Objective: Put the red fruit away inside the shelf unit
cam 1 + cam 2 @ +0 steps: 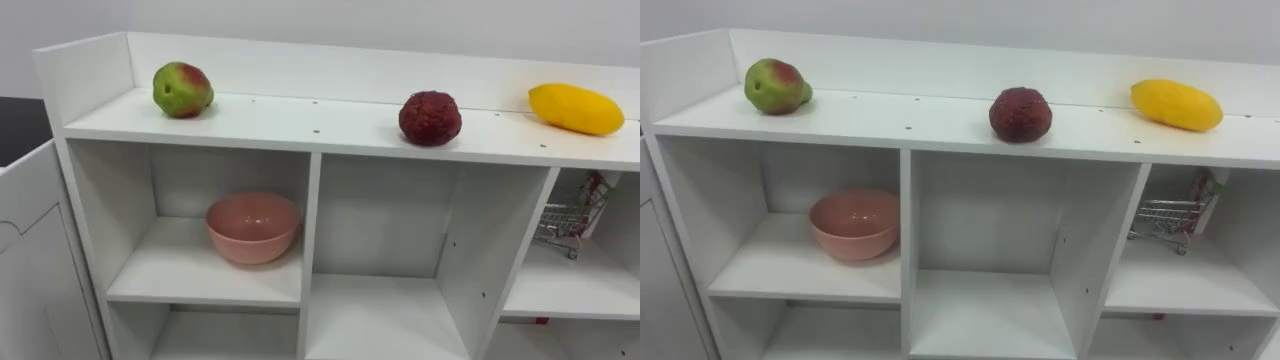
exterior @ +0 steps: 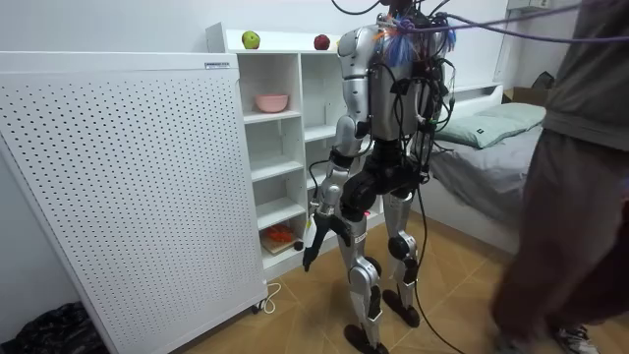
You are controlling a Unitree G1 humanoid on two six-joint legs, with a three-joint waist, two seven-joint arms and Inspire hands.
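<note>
White closet (image 1: 320,128) top edge carries green-red fruit (image 1: 182,89) left, dark red fruit (image 1: 430,118) middle front, yellow fruit (image 1: 575,108) right. Pink bowl (image 1: 253,227) sits in the upper-left compartment. Left hand (image 2: 313,234) hangs low; grip open. Best to lift squarely and grasp from above, probably bowl-bound.

Lost the lowest compartments of the closet (image 1: 330,128) to the bottom edge of both eye views. Saw only part of a small wire cart (image 1: 566,222) in the right-hand compartment, one end behind the divider (image 1: 520,250). Could not name a red speck (image 1: 540,321) below it, nor the orange things (image 2: 280,236) on a low shelf in the room view. Could read the fingers of the left robot hand (image 2: 313,234) only faintly there. Caught a person (image 2: 575,167) cut off by the room view's right edge.
</note>
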